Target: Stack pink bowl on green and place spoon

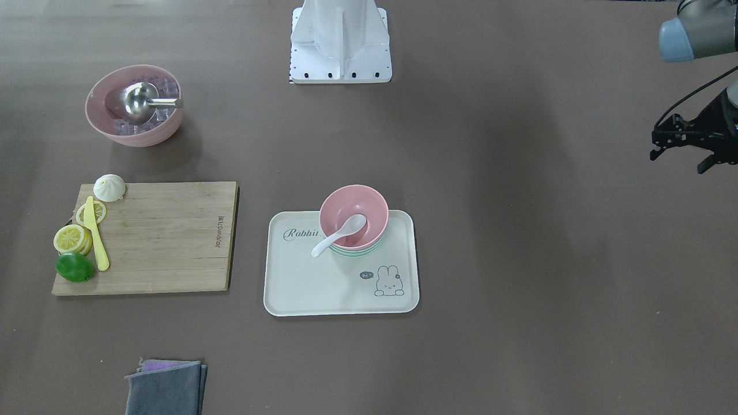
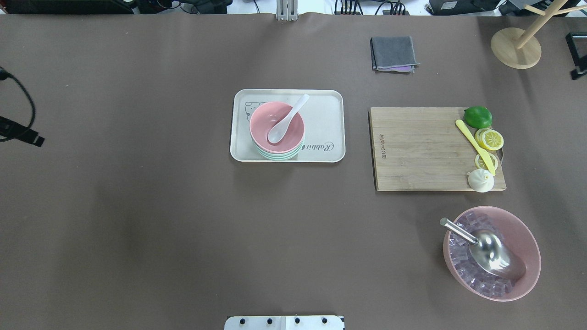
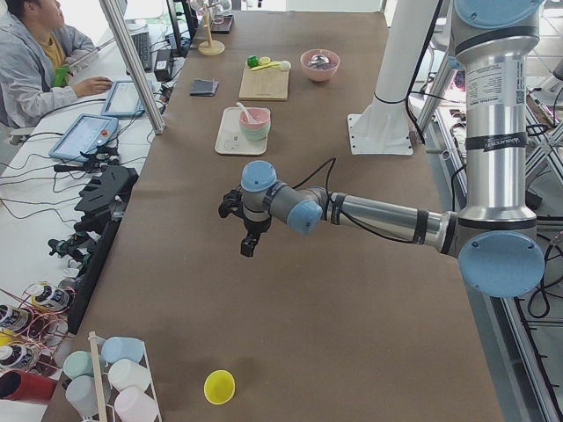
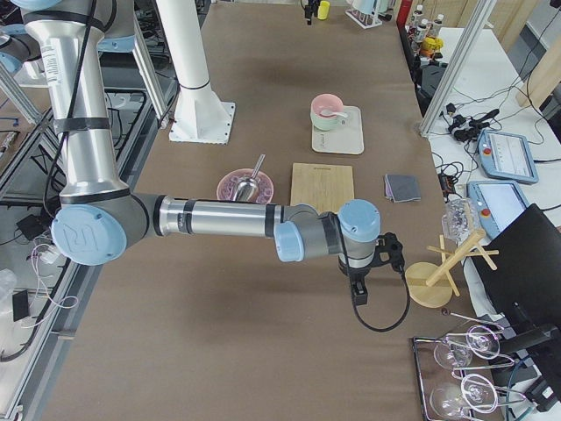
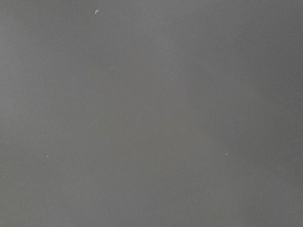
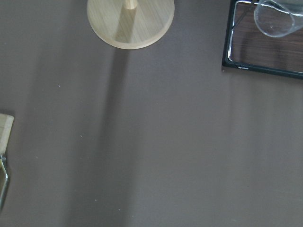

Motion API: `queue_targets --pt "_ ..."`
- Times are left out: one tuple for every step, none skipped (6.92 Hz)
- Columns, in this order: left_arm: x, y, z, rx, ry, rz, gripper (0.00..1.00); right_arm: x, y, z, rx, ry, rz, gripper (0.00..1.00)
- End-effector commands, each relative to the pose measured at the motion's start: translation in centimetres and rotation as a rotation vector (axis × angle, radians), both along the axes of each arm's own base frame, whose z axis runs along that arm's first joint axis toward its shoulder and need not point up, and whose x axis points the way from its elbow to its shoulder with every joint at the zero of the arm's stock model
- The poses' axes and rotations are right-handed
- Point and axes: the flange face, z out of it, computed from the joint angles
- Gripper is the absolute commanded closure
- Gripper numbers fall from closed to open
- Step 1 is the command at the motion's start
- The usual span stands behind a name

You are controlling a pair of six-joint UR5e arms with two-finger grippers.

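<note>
Brown cloth covers the whole table, and in the front-facing view the pink bowl sits nested on the green bowl at the far edge of the tray. The spoon lies with its scoop inside the pink bowl and its handle over the rim. The left gripper hangs well apart at the table's end, its two fingertips parted with nothing between them. The overhead view confirms the stack is square, only thin green edges showing under the pink, and the spoon's handle points out over the bare tray. A second, larger bowl of ice with a metal scoop stands far off by the cutting board and is no part of this. From the left end, the near arm reaches low over bare cloth, well short of the tray. From the right end, the right gripper hovers near a wooden stand; its jaws are parted. The left wrist camera shows only cloth; the right wrist one shows the stand base and a dark glass tray. Both parts of the job look finished, so what remains is to park cleanly: lift each arm before swinging, keep clear of the overhanging handle, and mind the stand beside the right gripper.
</note>
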Motion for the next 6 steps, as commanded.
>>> queue_targets --pt "-0.5 0.8 1.8 0.005 0.000 -0.001 0.02 0.5 3.8 2.0 0.033 -0.036 0.117 0.00" --pt "-0.4 1.0 2.0 0.001 0.005 0.005 0.02 0.5 3.7 1.1 0.098 -0.038 0.122 0.00" --pt "-0.4 1.0 2.2 -0.006 0.006 0.006 0.02 0.5 4.3 1.6 0.102 -0.041 0.122 0.00" --pt "-0.4 1.0 2.2 -0.006 0.006 0.006 0.02 0.5 4.3 1.3 0.115 -0.041 0.120 0.00" --pt "-0.4 1.0 2.0 -0.001 0.007 0.006 0.02 0.5 4.5 1.6 0.115 -0.043 0.120 0.00" --pt "-0.4 1.0 1.8 0.003 0.009 0.006 0.02 0.5 4.8 1.8 0.118 -0.040 0.117 0.00"
